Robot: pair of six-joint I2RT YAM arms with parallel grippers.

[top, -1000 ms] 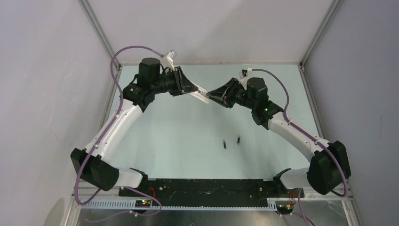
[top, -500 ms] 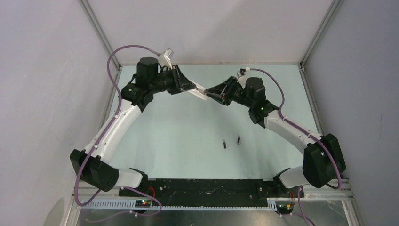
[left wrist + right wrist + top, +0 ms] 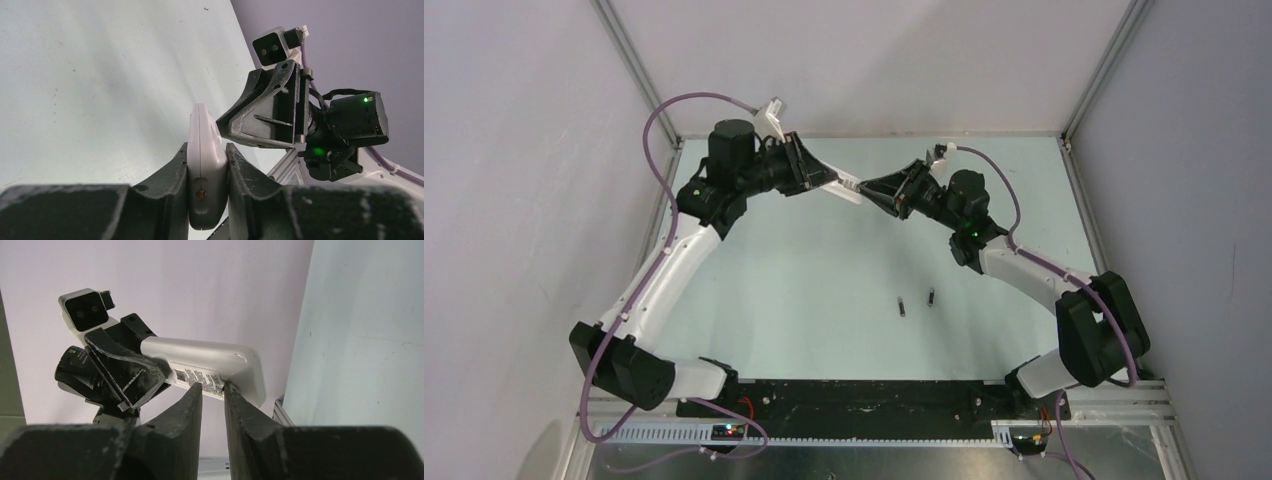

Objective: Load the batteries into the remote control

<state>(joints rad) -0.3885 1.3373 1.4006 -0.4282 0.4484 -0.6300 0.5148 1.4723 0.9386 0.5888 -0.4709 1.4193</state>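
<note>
My left gripper [image 3: 822, 181] holds the white remote control [image 3: 844, 189] in the air over the back of the table, shut on its sides. In the left wrist view the remote control [image 3: 205, 165] stands edge-on between the two fingers of that gripper [image 3: 206, 150]. My right gripper [image 3: 870, 190] meets the remote's free end from the right. In the right wrist view that gripper [image 3: 212, 385] has its tips against the labelled back of the remote control [image 3: 210, 360], jaws a narrow gap apart with nothing between them. Two dark batteries [image 3: 902, 307] [image 3: 931, 297] lie on the table, nearer the front.
The pale green table [image 3: 804, 280] is walled by a metal frame [image 3: 1064, 140] and grey panels. Both arms arch toward the back middle. The black base plate [image 3: 864, 395] runs along the near edge.
Both grippers and the remote have shifted slightly toward the back and left. The right jaws have narrowed. The batteries have not moved.
</note>
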